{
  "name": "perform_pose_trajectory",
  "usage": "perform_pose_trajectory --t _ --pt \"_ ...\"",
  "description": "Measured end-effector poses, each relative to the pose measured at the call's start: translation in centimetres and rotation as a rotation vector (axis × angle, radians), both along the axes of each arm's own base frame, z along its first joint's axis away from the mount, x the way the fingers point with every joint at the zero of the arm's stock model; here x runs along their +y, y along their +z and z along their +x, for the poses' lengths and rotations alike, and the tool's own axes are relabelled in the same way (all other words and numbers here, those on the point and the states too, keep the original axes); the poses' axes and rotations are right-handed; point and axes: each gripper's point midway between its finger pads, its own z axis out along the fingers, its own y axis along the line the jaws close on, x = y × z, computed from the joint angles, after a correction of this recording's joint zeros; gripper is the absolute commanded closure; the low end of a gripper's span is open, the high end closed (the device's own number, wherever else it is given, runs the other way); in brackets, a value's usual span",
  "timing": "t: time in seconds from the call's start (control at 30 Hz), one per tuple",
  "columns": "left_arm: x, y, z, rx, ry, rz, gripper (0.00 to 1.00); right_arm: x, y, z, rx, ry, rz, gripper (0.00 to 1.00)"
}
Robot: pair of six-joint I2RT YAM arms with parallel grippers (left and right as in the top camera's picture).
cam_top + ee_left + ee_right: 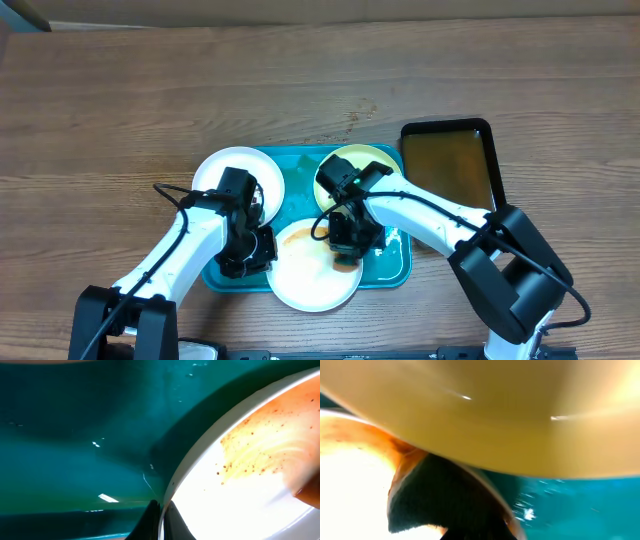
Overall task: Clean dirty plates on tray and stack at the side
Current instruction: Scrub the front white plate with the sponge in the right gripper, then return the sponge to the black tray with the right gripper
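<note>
Plate in hand: front white plate (305, 282), smeared with sauce, lying at the tray's (396, 262) near edge.
Left end effector (250, 252): closed on that plate's rim; brace it firmly.
Right end effector (345, 243): closed on a dark pad (435, 495); scrub the smear with flat, light strokes.
Caution: the green plate (375, 160) is just beside it.

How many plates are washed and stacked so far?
None are stacked yet; all three sit on the blue tray. In hand: the left tool and right tool are down at the front white plate, which shows brown sauce. Left: the green plate and back white plate.
</note>
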Motion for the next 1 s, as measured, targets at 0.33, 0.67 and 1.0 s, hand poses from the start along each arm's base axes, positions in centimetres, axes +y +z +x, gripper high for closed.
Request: perform_pose_trajectory --t 0.33,0.67,1.0 --pt "0.0 0.0 0.1 -0.002 0.008 -0.001 0.96 -1.9 3.7 2.1 -0.190 0.006 -0.038 0.96" --pt "1.4 0.4 0.5 -0.007 0.009 0.087 0.96 -4.9 10.4 4.0 -0.413 -0.053 -0.030 0.96" --pt "3.4 4.8 3.0 -0.103 0.004 0.212 0.96 -14.3 10.1 6.9 -0.365 -0.313 -0.189 0.96"
